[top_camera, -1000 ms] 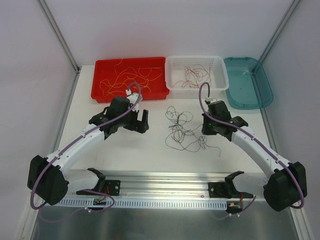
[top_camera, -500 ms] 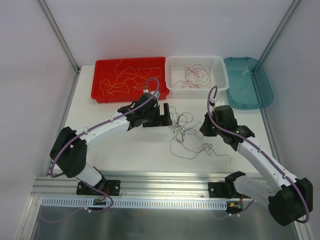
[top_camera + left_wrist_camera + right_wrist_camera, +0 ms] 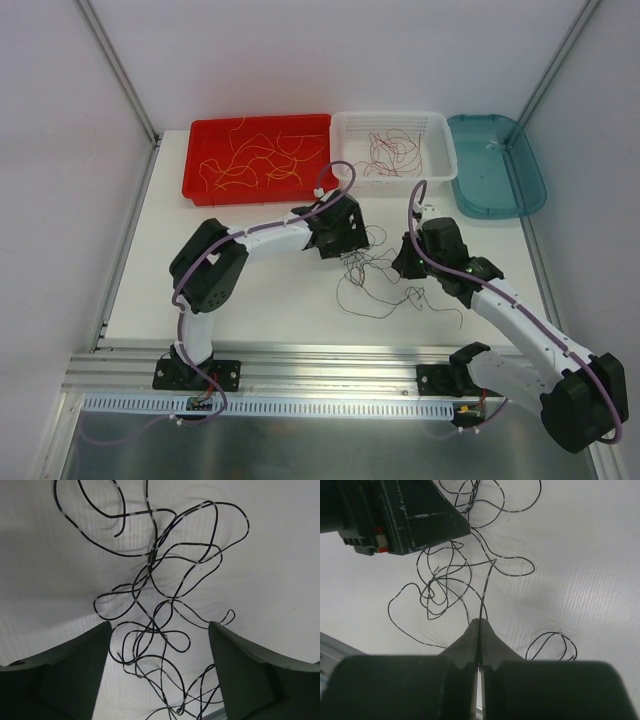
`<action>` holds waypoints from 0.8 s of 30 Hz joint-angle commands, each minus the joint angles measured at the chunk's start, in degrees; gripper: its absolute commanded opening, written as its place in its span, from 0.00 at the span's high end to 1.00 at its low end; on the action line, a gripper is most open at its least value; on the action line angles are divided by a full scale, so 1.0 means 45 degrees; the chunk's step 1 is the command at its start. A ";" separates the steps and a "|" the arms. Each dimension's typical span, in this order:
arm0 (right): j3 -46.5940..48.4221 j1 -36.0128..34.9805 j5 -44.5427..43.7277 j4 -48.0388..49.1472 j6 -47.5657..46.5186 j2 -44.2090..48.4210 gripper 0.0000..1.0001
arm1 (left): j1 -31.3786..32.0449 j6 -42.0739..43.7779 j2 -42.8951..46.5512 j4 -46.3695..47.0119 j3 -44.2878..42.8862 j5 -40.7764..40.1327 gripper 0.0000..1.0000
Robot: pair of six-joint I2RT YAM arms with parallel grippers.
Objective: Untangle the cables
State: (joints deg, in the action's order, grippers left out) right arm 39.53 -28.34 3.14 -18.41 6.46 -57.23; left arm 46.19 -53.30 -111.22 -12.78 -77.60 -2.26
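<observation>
Straddles cables (image 3: 170, 580) with left claw (image 3: 157, 635), spread wide, to seize a loop | pins one strand in right claw (image 3: 479, 627), clamped tight, as anchor

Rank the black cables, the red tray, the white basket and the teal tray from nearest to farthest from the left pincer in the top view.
1. black cables, mid-table, directly under the left pincer.
2. red tray, back left, and white basket, back centre: too close to call.
3. teal tray, back right corner, clearly farthest.
</observation>
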 commanded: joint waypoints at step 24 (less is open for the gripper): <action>0.3263 0.1237 -0.3899 -0.4986 -0.1903 0.3420 0.99 | -0.6140 0.1823 0.7030 -0.1047 0.7161 -0.2797 1.00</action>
State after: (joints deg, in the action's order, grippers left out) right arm 47.88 -26.17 -5.10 -33.89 1.63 -45.28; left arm 25.58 -50.68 -86.94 -12.71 -51.86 -6.44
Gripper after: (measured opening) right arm 0.015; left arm 0.008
